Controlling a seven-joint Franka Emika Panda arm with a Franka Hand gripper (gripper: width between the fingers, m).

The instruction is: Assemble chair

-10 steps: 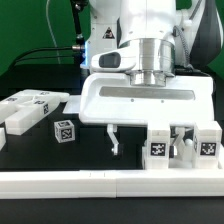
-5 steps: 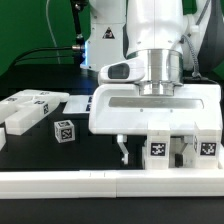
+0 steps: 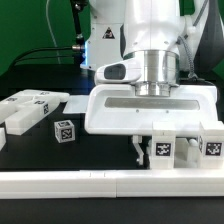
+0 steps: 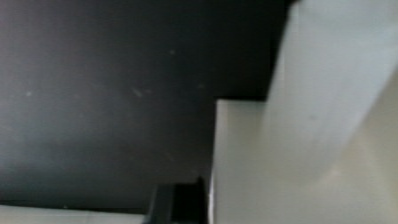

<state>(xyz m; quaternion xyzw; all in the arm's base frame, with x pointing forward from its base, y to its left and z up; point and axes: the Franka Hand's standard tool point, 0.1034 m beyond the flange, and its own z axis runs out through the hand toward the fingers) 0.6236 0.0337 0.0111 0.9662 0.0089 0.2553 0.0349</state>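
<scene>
My gripper (image 3: 146, 150) hangs low over the table (image 3: 95, 150), near the rail (image 3: 100, 182) along its front edge. Only one finger (image 3: 137, 150) shows below the broad white hand. The other is hidden behind a chair part, so I cannot tell how wide the jaws stand or whether anything is between them. I see nothing hanging from the finger that shows.

The chair is not yet one thing but loose white parts in two groups. The near block (image 3: 160, 150) stands just to the exterior view's right of my visible finger, close but with a sliver of dark between them. It is upright, its tag facing the camera. A second block (image 3: 210, 146) stands farther to that side, with pale parts showing in the gap between the two; the pair runs along the rail. Well apart, at the exterior view's left, lie a flat panel (image 3: 38, 99), a bar (image 3: 22, 117) in front of it, and a small cube (image 3: 63, 130).

My guess is that the near block is what I am after: it sits under my hand. A grasp would depend on my fingers straddling its narrow width, not its height.

The wrist view is blurred. A pale upright part (image 4: 338, 90) rises against the dark table, and I cannot tell which part it is.

I can read no brand or writing anywhere, only square black-and-white tags on the parts and a triangular warning sticker on the arm.
</scene>
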